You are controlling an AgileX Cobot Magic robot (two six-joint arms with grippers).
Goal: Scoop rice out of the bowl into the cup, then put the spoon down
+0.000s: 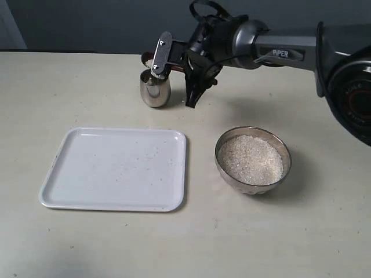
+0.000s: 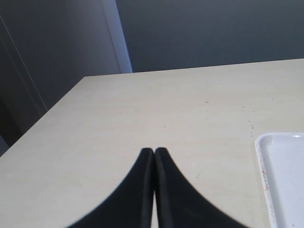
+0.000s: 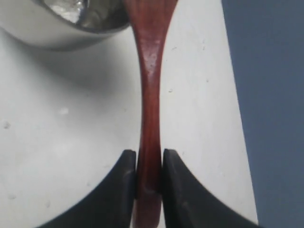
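Note:
My right gripper is shut on the handle of the dark reddish-brown wooden spoon, and the handle runs straight out from between the fingers. The spoon's far end hangs over the rim of the small steel cup, which holds a little rice. In the exterior view the right gripper has reached across to the back middle of the table and holds the spoon just above the cup. The wide steel bowl, at the front right, is full of white rice. My left gripper is shut on nothing over bare tabletop.
A white rectangular tray lies at the front left, with a few stray grains on it. Its corner also shows in the left wrist view. The right arm stretches across the back of the table.

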